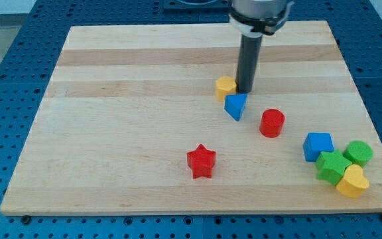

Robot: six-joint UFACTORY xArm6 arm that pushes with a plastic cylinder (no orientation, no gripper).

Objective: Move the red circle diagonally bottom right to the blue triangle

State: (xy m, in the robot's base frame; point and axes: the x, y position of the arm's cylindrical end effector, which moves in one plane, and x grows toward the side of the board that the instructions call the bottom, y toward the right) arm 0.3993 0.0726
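Now my tip (245, 91) is sitting bare, holding nothing, just behind the blue triangle (236, 105) and beside a yellow block (225, 85). Relative to that triangle, the red circle (272, 123) is lying close at lower right, apart.

Setting: a robotics lab bench. A pale wooden board (144, 99) lies on a blue table (5, 79) perforated with a regular grid of mounting holes, typical of a test rig. A dark rod on a robot arm (249, 63) and small moulded coloured blocks (318, 146) indicate a manipulation experiment.
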